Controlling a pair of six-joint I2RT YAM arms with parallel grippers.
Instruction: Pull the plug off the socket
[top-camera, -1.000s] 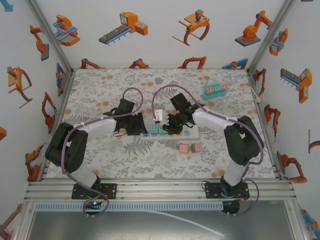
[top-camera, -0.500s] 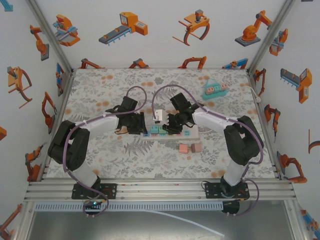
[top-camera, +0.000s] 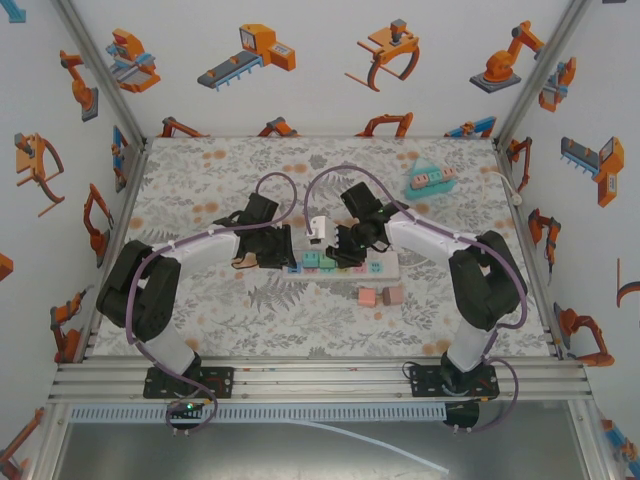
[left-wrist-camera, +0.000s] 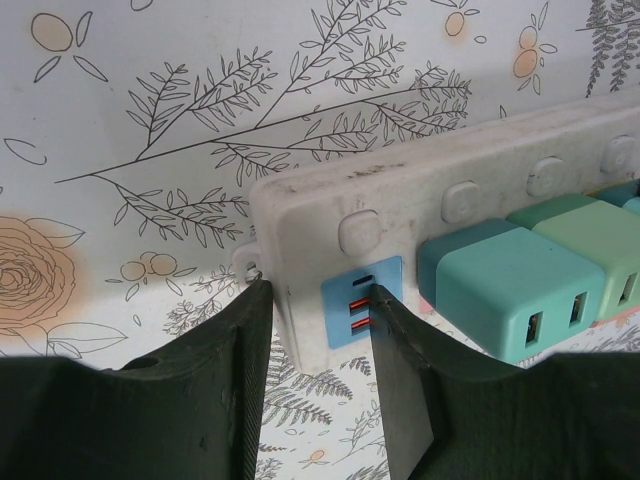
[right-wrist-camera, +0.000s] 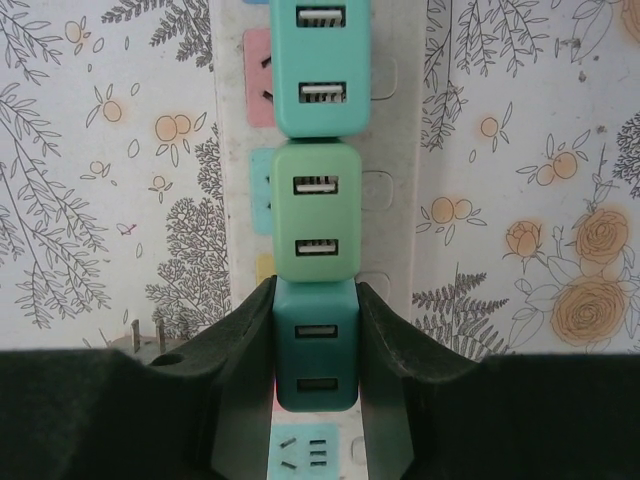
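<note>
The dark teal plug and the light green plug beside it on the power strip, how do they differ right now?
The dark teal plug is deeper in colour than the light green plug. The right gripper is shut on the dark teal plug's sides; the light green plug stands free. Both show two USB ports and sit side by side on the white power strip.

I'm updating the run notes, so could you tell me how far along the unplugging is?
Done: the left gripper clamps the power strip's end. In hand: the right gripper is closed on the dark teal plug. Left: the pull itself; the plug sits level with its neighbours, apparently seated.
</note>
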